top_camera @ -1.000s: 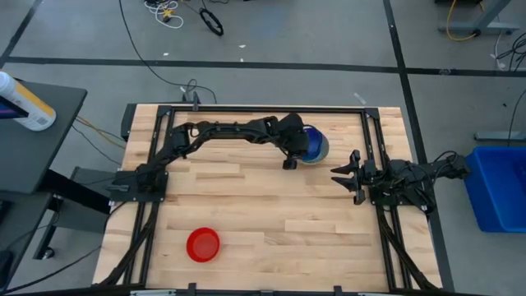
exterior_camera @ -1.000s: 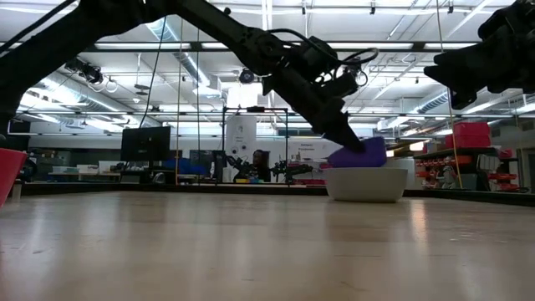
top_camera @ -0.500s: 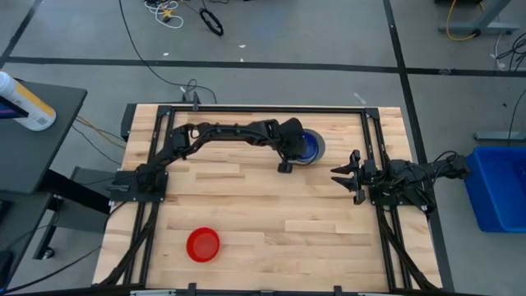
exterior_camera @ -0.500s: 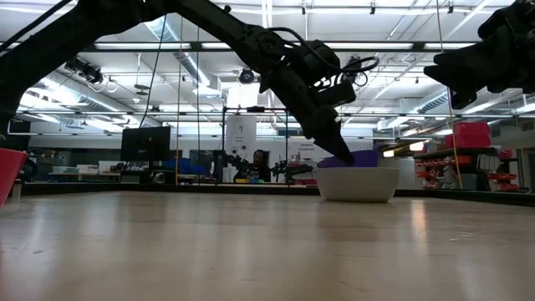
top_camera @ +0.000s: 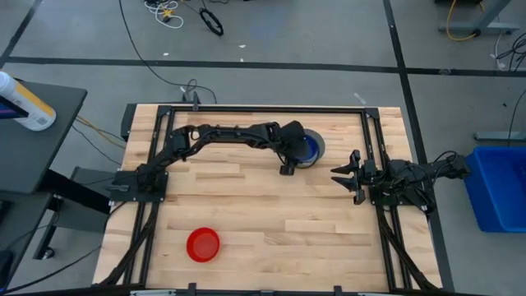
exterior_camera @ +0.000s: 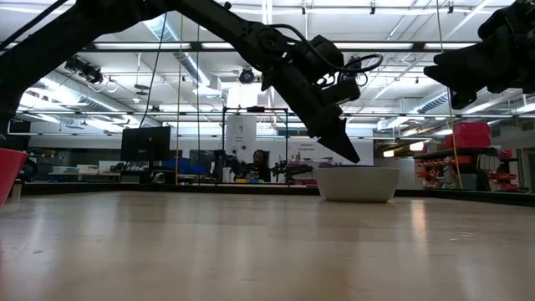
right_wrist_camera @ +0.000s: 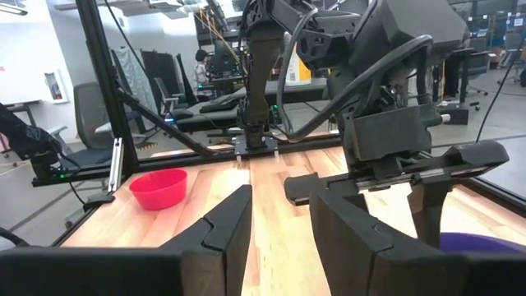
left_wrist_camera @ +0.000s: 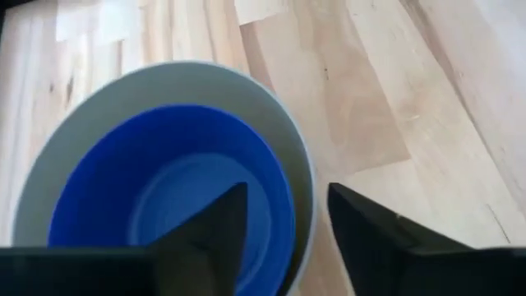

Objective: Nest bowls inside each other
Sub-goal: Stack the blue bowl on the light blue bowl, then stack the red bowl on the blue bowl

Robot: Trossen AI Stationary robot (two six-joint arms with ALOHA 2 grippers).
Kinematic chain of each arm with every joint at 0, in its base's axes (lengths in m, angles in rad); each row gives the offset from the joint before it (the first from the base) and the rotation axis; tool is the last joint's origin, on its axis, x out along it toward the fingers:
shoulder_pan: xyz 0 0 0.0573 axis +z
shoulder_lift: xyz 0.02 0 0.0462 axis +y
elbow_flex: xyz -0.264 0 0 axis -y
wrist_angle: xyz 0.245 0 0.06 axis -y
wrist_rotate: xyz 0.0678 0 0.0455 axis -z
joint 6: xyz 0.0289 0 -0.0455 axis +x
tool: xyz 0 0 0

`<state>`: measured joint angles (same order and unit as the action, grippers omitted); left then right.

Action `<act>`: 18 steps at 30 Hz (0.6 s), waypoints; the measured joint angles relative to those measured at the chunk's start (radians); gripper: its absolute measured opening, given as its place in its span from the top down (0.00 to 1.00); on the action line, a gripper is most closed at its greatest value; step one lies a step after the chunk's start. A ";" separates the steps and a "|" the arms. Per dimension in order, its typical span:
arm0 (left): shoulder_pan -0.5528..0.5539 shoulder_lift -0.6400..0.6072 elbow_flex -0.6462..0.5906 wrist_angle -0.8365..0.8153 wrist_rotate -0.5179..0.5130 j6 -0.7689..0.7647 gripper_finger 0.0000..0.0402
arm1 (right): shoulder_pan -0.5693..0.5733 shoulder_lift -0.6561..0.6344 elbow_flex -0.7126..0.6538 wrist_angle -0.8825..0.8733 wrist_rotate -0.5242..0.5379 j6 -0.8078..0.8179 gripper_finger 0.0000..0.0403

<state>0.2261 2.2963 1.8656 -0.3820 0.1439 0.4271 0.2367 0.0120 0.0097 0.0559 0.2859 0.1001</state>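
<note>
A dark blue bowl [left_wrist_camera: 177, 193] sits nested inside the larger grey bowl [left_wrist_camera: 283, 123], which stands on the table at the far middle [top_camera: 316, 150]. My left gripper [left_wrist_camera: 283, 222] is open just above their near rim, one finger over the blue bowl and one outside the grey wall. In the low view its fingertips [exterior_camera: 347, 155] hang slightly above the grey bowl [exterior_camera: 358, 184]. A red bowl [top_camera: 203, 244] rests upright near the front left. My right gripper [top_camera: 341, 177] waits open at the right edge.
Black frame rails [top_camera: 263, 109] run along the table's far edge and both sides. The red bowl also shows in the right wrist view [right_wrist_camera: 160, 187]. Bare wood [top_camera: 279, 222] lies between the red bowl and the nested pair.
The dark blue bowl, held tilted over the grey bowl's rim a second ago, has dropped level into the grey bowl and no longer shows above the rim in the low view. My left gripper has let go of it and stays just above the rim.
</note>
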 joint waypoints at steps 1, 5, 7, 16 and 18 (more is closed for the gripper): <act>-0.002 0.000 0.002 -0.003 -0.011 0.001 0.52 | 0.000 0.000 0.000 0.000 0.000 0.000 0.67; -0.005 -0.001 0.052 -0.052 -0.025 0.002 0.42 | 0.000 0.000 0.000 0.000 0.000 0.000 0.67; -0.009 -0.007 0.084 -0.107 -0.026 0.009 0.40 | 0.000 0.000 0.000 0.000 0.000 0.000 0.66; -0.057 -0.129 0.113 -0.557 -0.037 -0.003 0.40 | 0.000 0.008 0.000 -0.001 -0.001 0.061 0.66; -0.078 -0.176 0.053 -0.611 -0.038 -0.028 0.41 | 0.000 0.009 0.000 -0.004 -0.001 0.064 0.66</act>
<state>0.1483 2.1199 1.9184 -0.9926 0.1064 0.3990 0.2370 0.0209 0.0097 0.0522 0.2849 0.1641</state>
